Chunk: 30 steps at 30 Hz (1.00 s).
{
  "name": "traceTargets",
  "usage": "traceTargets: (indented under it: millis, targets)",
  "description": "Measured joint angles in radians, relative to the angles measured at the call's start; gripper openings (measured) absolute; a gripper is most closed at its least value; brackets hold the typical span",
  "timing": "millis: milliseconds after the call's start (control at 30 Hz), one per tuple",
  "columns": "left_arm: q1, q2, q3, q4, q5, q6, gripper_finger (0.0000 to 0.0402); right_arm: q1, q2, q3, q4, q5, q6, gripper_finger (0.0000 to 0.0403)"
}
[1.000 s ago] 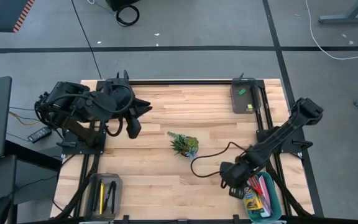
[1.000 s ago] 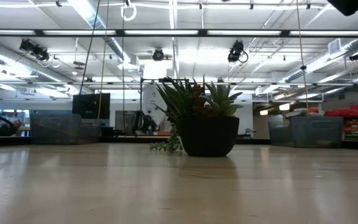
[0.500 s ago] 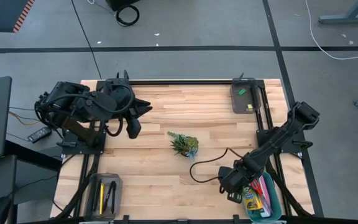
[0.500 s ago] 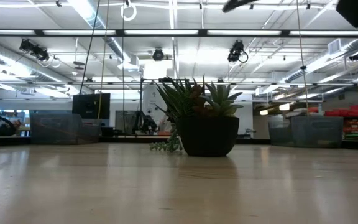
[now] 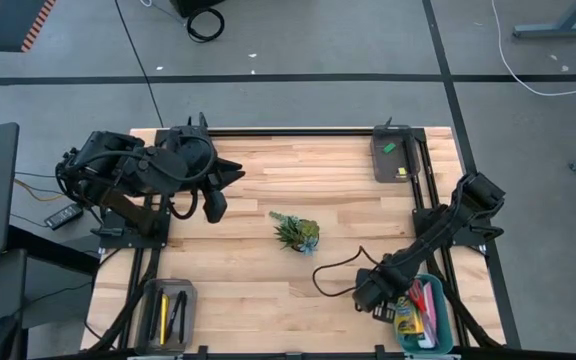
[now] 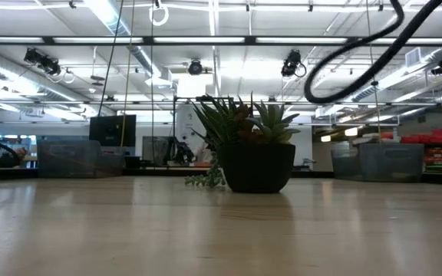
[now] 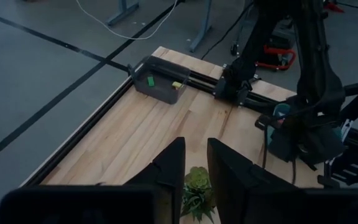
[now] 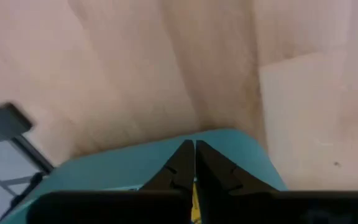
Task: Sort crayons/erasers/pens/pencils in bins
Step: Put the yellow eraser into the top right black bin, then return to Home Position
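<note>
Right gripper (image 5: 376,302), fingers pressed together and empty, sits over the teal bin (image 5: 448,322) at the worktop's near right corner, crayon box (image 5: 404,321) lying inside it; left gripper (image 5: 236,172), narrow gap, waits by the far left corner.

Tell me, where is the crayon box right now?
In the high view the crayon box lies inside the teal bin at the table's near right corner, beside a pink stick, with the right gripper just at the bin's edge.
</note>
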Motion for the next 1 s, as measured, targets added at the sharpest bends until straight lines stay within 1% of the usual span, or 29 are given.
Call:
traceTargets:
  millis: [100,233,367,533,667,767,900,1000]
  targets:
    - [0.000,0.000,0.000,0.000,0.000,0.000,0.0077,0.000,-0.003,0.002,-0.033,-0.003,-0.005,0.0012]
    - [0.000,0.000,0.000,0.000,0.000,0.000,0.0073,0.001,-0.024,0.001,-0.024,-0.003,-0.017,0.0010]
    - [0.000,0.000,0.000,0.000,0.000,0.000,0.0069,0.000,-0.048,-0.001,-0.023,0.000,0.009,0.0009]
    - [0.000,0.000,0.000,0.000,-0.001,0.001,0.0071,0.000,-0.105,-0.001,-0.022,0.020,0.028,0.0009]
    - [0.001,0.000,0.000,0.000,-0.001,0.001,0.0075,-0.009,-0.176,-0.001,-0.020,0.029,0.068,0.0009]
    - [0.001,0.000,0.000,0.000,-0.001,0.002,0.0074,-0.024,-0.242,-0.001,-0.018,0.060,0.095,0.0008]
    - [0.001,0.000,0.000,0.001,-0.001,0.003,0.0069,-0.056,-0.334,-0.001,0.006,0.147,0.103,0.0008]
    - [0.004,0.000,0.000,0.001,-0.001,0.003,0.0067,-0.093,-0.394,-0.001,0.005,0.184,0.044,0.0008]
